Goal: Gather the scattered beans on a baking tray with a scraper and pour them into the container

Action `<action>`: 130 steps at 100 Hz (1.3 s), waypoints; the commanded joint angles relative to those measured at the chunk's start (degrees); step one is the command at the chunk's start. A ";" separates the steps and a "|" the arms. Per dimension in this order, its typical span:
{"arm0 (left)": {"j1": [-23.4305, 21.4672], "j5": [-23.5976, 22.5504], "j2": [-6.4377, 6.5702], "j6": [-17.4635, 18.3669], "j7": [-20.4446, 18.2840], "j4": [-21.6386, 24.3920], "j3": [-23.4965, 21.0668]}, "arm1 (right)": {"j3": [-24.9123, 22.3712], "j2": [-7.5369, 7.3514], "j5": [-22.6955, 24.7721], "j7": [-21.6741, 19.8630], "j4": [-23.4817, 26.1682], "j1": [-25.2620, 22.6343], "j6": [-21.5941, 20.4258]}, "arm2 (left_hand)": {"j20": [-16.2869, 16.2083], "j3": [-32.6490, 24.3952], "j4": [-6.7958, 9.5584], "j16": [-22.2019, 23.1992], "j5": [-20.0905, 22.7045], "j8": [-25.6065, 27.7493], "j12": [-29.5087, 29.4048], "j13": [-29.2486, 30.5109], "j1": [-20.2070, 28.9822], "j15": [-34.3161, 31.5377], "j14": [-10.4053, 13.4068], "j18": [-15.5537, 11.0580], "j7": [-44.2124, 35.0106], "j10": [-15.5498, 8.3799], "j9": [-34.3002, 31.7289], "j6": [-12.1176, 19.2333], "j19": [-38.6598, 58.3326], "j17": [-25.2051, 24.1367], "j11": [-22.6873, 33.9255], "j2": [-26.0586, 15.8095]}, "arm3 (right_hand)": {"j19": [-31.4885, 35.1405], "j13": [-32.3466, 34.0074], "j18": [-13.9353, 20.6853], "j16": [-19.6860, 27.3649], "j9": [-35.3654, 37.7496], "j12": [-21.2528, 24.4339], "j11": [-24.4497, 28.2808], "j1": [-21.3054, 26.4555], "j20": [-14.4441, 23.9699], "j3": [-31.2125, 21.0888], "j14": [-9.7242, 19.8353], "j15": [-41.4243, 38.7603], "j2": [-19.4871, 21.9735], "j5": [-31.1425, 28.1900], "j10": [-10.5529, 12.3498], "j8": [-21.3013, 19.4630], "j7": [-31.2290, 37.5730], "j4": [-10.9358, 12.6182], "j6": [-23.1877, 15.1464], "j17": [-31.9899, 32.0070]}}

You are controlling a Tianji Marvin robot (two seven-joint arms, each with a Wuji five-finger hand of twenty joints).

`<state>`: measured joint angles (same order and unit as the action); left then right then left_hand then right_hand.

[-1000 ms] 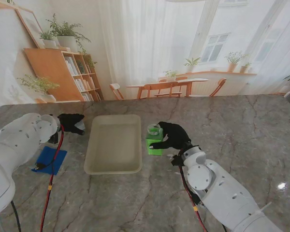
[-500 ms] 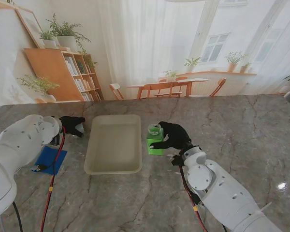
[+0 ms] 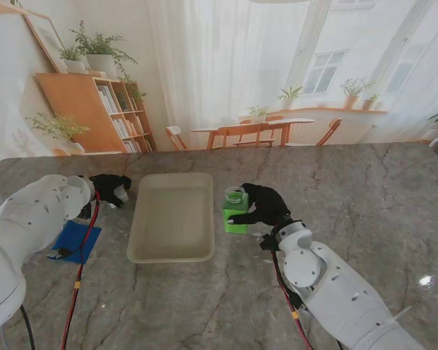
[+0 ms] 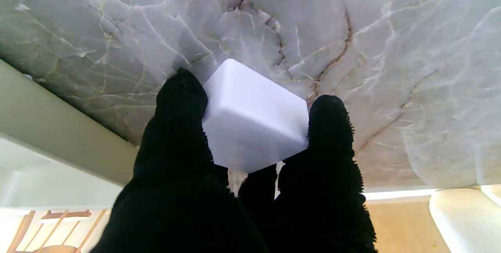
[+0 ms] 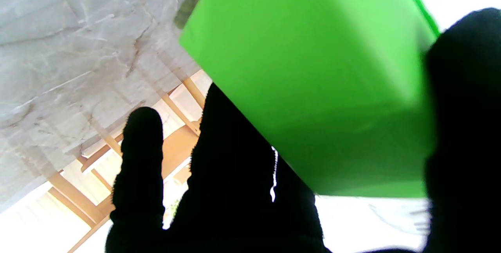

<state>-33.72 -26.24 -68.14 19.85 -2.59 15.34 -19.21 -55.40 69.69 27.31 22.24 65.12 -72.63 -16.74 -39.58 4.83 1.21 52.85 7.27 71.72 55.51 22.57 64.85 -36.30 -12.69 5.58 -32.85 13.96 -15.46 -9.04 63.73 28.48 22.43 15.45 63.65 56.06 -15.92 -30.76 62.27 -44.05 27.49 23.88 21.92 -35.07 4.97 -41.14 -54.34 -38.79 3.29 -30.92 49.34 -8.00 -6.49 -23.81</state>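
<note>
The tray [image 3: 174,216] lies in the middle of the marble table [image 3: 365,189], with its long side running from near to far. I cannot see any beans in it; they may be too small to make out.

The left hand [image 3: 106,188] is at the left of the tray, near its far corner, and does not touch it. It holds a white scraper [image 3: 121,193]. In the left wrist view the scraper [image 4: 254,116] is a white rounded block, and two black fingers [image 4: 182,100] press on its opposite sides, so the hand is pinching it. The edge of the tray [image 4: 58,128] is close beside the hand in that view.

The right hand [image 3: 263,204] is just right of the tray. It is closed around a green container [image 3: 235,218], which has a clear open neck at its top. In the right wrist view the green container [image 5: 313,81] fills much of the picture, with black fingers [image 5: 462,108] against its side. One finger [image 5: 143,143] stays apart from it, stretched out freely.

A blue mat [image 3: 74,240] lies at the left, near the left arm, and a red cable [image 3: 80,262] crosses over it.
</note>
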 commanded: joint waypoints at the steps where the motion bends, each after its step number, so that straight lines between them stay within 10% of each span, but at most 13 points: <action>1: -1.83 -0.35 -0.32 -0.25 -0.47 -0.48 -0.12 | -0.06 0.31 -0.38 -0.61 -0.17 -0.10 -0.02 | 1.42 -13.64 -1.92 7.10 0.29 -0.09 6.81 9.19 9.11 -8.17 9.63 -12.65 -4.77 -5.82 -10.00 1.12 2.38 4.29 7.54 4.03 | -0.29 0.13 -0.03 -0.94 6.40 -4.67 10.04 12.47 0.81 -18.40 2.53 -1.03 5.49 -6.11 7.79 -5.27 11.87 1.02 -19.68 0.34; 86: -1.22 -2.18 0.74 0.39 5.63 -0.32 -2.89 | -0.08 0.61 -0.79 0.23 -0.50 -0.27 -0.30 | -0.82 -22.07 -3.10 8.72 5.66 -4.84 15.07 14.15 9.11 -6.16 7.36 -12.61 -16.50 -6.79 -19.55 -0.66 1.02 8.50 0.03 8.59 | -0.33 0.17 -0.35 -0.97 6.44 -4.65 10.10 12.49 0.93 -18.52 2.50 -1.10 5.40 -6.24 7.79 -5.41 11.89 1.05 -19.58 0.41; 110: -6.47 -11.80 7.03 -2.96 2.28 14.47 -16.40 | -0.06 0.70 -0.88 0.50 -0.67 -0.26 -0.58 | -1.56 -22.52 -3.08 8.69 7.28 -4.02 14.99 14.80 9.11 -6.28 6.72 -11.93 -17.41 -7.74 -21.47 0.16 1.57 8.48 -0.42 8.58 | -0.30 0.15 -0.31 -0.99 6.44 -4.69 10.14 12.54 0.97 -18.55 2.53 -1.12 5.37 -6.23 7.74 -5.41 11.86 1.03 -19.53 0.46; 130: -13.72 -20.19 9.68 -3.71 -2.03 26.79 -30.73 | -0.06 0.79 -0.92 0.85 -0.84 -0.25 -1.02 | -2.01 -22.71 -3.10 8.72 8.02 -4.01 14.76 15.47 9.11 -6.32 6.42 -11.61 -17.66 -7.73 -22.55 0.34 2.07 8.84 -0.64 8.95 | -0.30 0.17 -0.29 -1.01 6.43 -4.69 10.14 12.48 0.99 -18.58 2.49 -1.15 5.36 -6.28 7.77 -5.46 11.89 1.04 -19.48 0.47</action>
<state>-45.83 -45.10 -59.86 16.01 -3.89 38.68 -49.91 -55.39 70.18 26.64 23.63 64.46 -72.80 -17.28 -39.60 1.17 -0.61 56.86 13.91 66.60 67.27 31.40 63.20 -33.89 -11.92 5.41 -47.95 12.00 -31.28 -8.04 63.72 36.01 16.18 28.18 63.61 56.06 -15.93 -30.77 62.28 -44.05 27.95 23.90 21.95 -35.08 4.95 -41.54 -54.37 -38.81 3.29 -31.09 49.35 -8.00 -6.49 -23.81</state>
